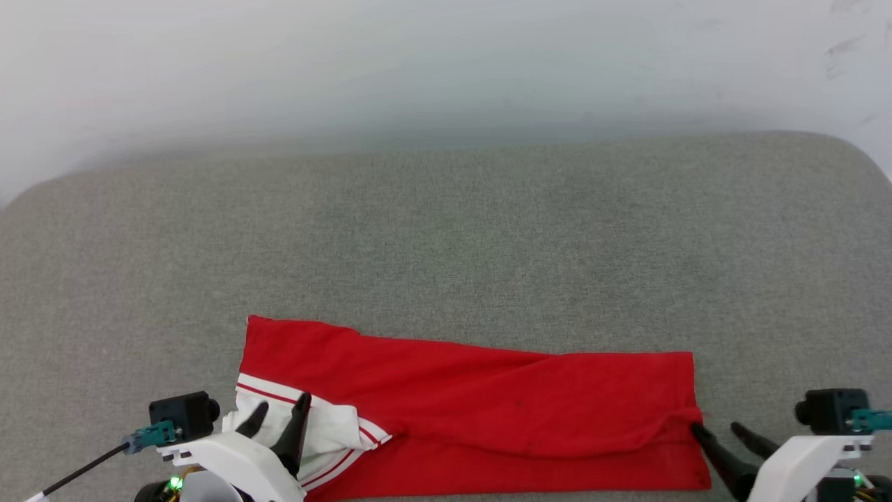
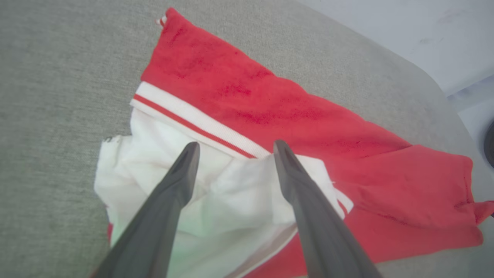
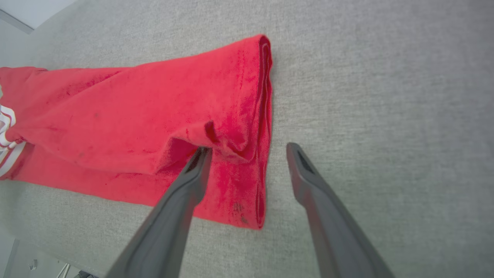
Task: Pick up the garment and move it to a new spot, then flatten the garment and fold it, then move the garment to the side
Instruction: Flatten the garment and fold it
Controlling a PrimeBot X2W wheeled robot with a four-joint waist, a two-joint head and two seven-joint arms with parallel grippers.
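Head view: the garment (image 1: 488, 404), a red jersey folded lengthwise into a long band, lies flat on the grey fabric-covered surface (image 1: 446, 244). It sits along the near edge, between the two grippers. Its white sleeve (image 1: 327, 425), trimmed in red stripes, is bunched at the robot's left end; the right end is a straight red edge. A pale wall (image 1: 446, 70) rises behind the surface.

Left wrist view: the left gripper (image 2: 236, 144) is released, its two dark fingers spread wide above the crumpled white sleeve (image 2: 135, 162) and grasping nothing. The red body of the garment (image 2: 270, 108) runs away from the sleeve towards the far corner of the surface (image 2: 58, 77).

Right wrist view: the right gripper (image 3: 249, 148) is likewise released and holds nothing. One fingertip (image 3: 202, 154) meets a raised fold near the garment's (image 3: 135, 108) right end. The other finger stands apart from the cloth, over bare surface (image 3: 386, 96). In the head view the left gripper (image 1: 282, 404) and right gripper (image 1: 716, 427) appear at the lower corners.
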